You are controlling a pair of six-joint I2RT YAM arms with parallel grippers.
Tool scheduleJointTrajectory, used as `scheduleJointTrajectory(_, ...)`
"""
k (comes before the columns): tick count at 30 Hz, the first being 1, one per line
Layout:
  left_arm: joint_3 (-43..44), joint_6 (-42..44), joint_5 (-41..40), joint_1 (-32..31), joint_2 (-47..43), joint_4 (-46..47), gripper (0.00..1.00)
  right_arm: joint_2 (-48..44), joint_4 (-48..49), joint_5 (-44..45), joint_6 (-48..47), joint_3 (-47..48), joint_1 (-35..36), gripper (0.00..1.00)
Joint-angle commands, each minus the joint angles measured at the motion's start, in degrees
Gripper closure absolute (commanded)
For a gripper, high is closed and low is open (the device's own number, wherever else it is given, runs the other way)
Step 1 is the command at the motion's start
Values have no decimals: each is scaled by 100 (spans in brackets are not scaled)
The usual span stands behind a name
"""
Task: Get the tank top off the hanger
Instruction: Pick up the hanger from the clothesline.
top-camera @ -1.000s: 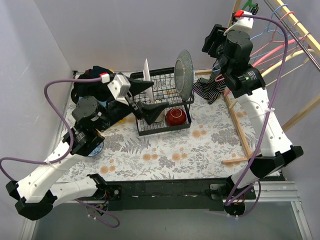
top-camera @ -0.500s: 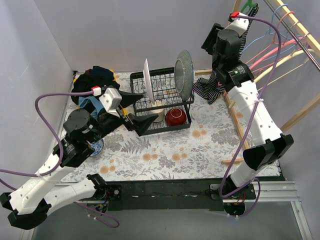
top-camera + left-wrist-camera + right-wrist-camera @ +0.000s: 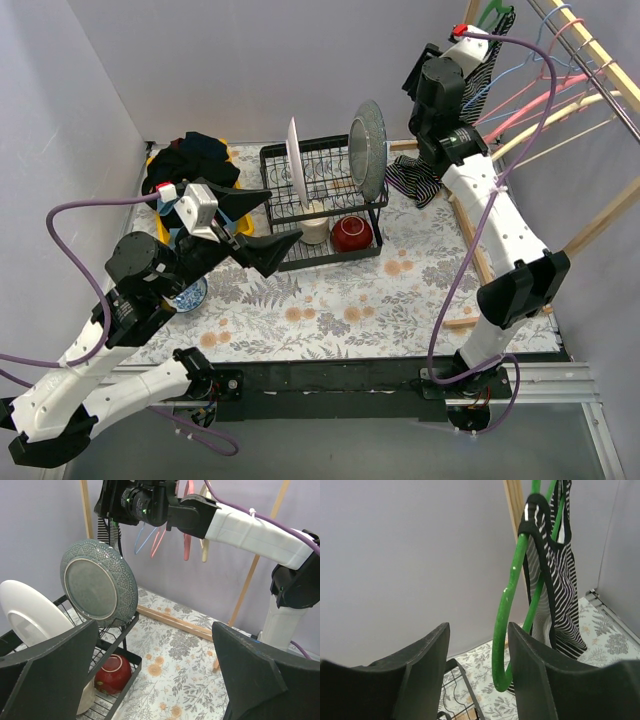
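The striped tank top (image 3: 562, 600) is judged limp and light, best taken at its strap (image 3: 535, 502); the right gripper (image 3: 477, 627) is half-open and closing, empty.

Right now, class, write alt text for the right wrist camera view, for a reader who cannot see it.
A black-and-white striped tank top hangs on a green hanger beside a wooden post, against a plain grey wall. The right gripper frames the bottom edge, jaws apart, with the hanger's lower curve showing in the gap.
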Motion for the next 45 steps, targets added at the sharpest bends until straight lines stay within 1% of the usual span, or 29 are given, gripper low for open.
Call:
scheduleJointTrajectory(1, 94, 37, -167, 11, -5, -78, 2, 307, 115, 430, 62, 398, -76, 40)
scheduleJointTrajectory(4, 147, 55, -158, 11, 21, -131, 2, 369, 122, 369, 186, 355, -102, 42)
scheduleJointTrajectory(5, 156, 55, -176, 11, 21, -131, 2, 360, 183, 334, 186, 319, -102, 46)
scheduleJointTrajectory(7, 208, 64, -176, 11, 30, -149, 2, 360, 368, 264, 116, 275, -102, 58)
scheduleJointTrajectory(8, 226, 64, -176, 11, 30, -157, 2, 360, 412, 203, 63, 284, -102, 73)
scheduleJointTrajectory(11, 235, 73, -176, 11, 39, -158, 2, 308, 517, 263, 10, 275, -111, 89)
scheduleJointTrajectory(12, 235, 64, -193, 11, 39, -158, 2, 264, 570, 273, -33, 223, -102, 92)
scheduleJointTrajectory(13, 218, 64, -185, 11, 39, -149, 2, 177, 710, 281, -60, 162, -102, 99)
scheduleJointTrajectory(14, 183, 64, -185, 11, 39, -149, 2, 124, 711, 334, -86, 22, -102, 99)
scheduleJointTrajectory(18, 112, 55, -185, 11, 65, -131, 2, -149, 1483, 448, -393, -322, -23, 99)
scheduleJointTrajectory(23, 94, 46, -193, 11, 74, -105, 2, -369, 2554, 817, -1483, -454, 267, 99)
scheduleJointTrajectory(25, 42, 46, -228, 11, 56, -52, 2, -334, 2793, 870, -1694, -428, 346, 99)
scheduleJointTrajectory(26, 24, 46, -220, 11, 56, -43, 2, -317, 2855, 922, -1947, -384, 398, 99)
scheduleJointTrajectory(28, 24, 29, -220, 11, 56, -43, 2, -264, 2768, 967, -1967, -226, 434, 99)
scheduleJointTrajectory(33, 6, 20, -228, 11, 4, -52, 2, -299, 2760, 1028, -2055, -217, 557, 99)
scheduleJointTrajectory(38, -2, 55, -378, 11, -40, -26, 2, -395, 2268, 757, -1748, -182, 715, 99)
scheduleJointTrajectory(40, -2, 55, -448, 19, -32, -26, 2, -466, 2005, 608, -1476, -173, 776, 99)
scheduleJointTrajectory(45, -20, -6, -501, 11, -40, -26, 2, -562, 1740, 545, -1387, -147, 970, 99)
